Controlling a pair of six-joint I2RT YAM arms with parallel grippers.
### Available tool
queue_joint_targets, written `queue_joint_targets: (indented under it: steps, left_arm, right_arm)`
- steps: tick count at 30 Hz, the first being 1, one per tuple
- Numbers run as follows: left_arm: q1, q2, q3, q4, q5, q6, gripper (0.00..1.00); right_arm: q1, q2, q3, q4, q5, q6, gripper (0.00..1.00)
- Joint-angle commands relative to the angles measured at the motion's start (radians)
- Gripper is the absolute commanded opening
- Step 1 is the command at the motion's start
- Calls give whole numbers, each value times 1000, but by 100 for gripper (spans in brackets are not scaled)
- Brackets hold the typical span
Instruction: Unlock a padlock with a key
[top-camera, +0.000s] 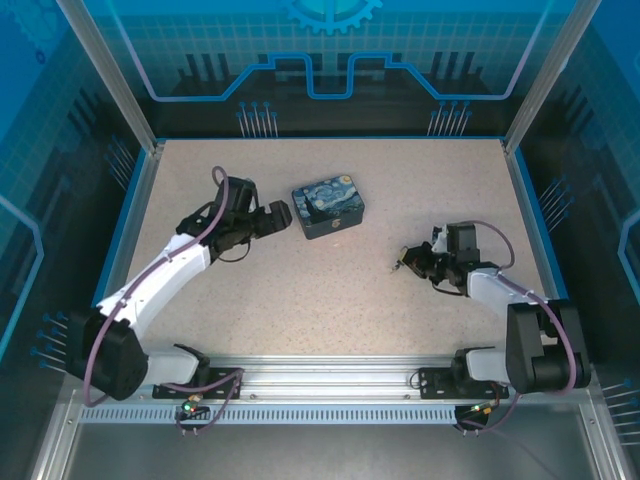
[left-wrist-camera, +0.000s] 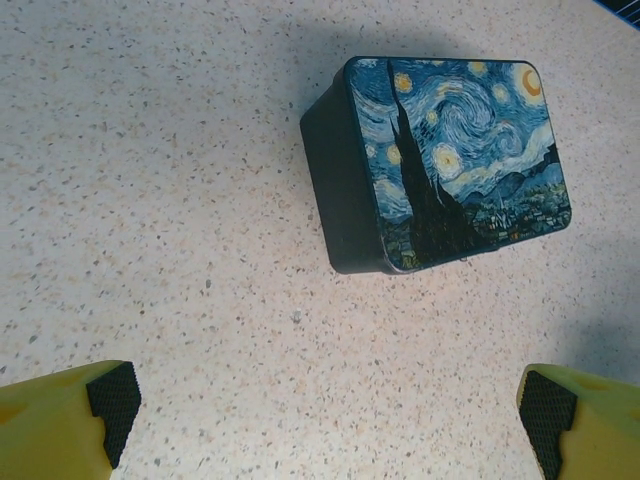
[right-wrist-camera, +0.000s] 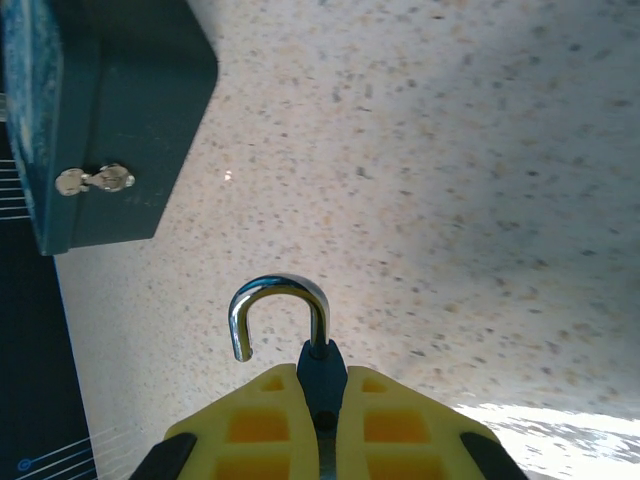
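In the right wrist view my right gripper (right-wrist-camera: 322, 385) is shut on the padlock (right-wrist-camera: 285, 288). Its silver shackle stands swung open above the yellow fingers (right-wrist-camera: 390, 420). Only a dark sliver of the lock body shows between them. From above, that gripper (top-camera: 406, 262) hovers low over the table, right of the box. The left gripper (left-wrist-camera: 330, 425) is open, with bare table between its pads (left-wrist-camera: 112, 402), just short of the box. Seen from the top, it (top-camera: 281, 216) sits at the box's left side. I cannot make out the key. A tiny pale speck (left-wrist-camera: 296, 316) lies near the box, too small to identify.
The dark blue swirl-printed box (top-camera: 328, 209) lies shut at mid table, its picture lid (left-wrist-camera: 460, 150) facing up and a small silver clasp (right-wrist-camera: 95, 180) on its side. The speckled tabletop (top-camera: 330, 310) is walled by blue panels.
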Motion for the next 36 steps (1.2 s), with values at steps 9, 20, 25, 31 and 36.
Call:
queue_joint_targets:
  steps: [9,20,25,31,36]
  left_arm:
    - [7,-79,-55,-28,35,-26,99]
    - [7,-122,-63,-35,8,4,99]
    - [7,-148,-67,-35,-48,30,99]
    - [7,-225,-140,66,-207,86,99]
    - [7,-336,-276,259,-372,174,99]
  right_arm:
    - [-183,-53,-35,-140,22,-94,44]
    - [-230,-339,-12,-353,130,-106,89]
    - [-233,-381,34,-398,143,-124,89]
    - [-234,-345,88,-418,148,-183,91]
    - [-230,-292,151,-452,216,-215,94]
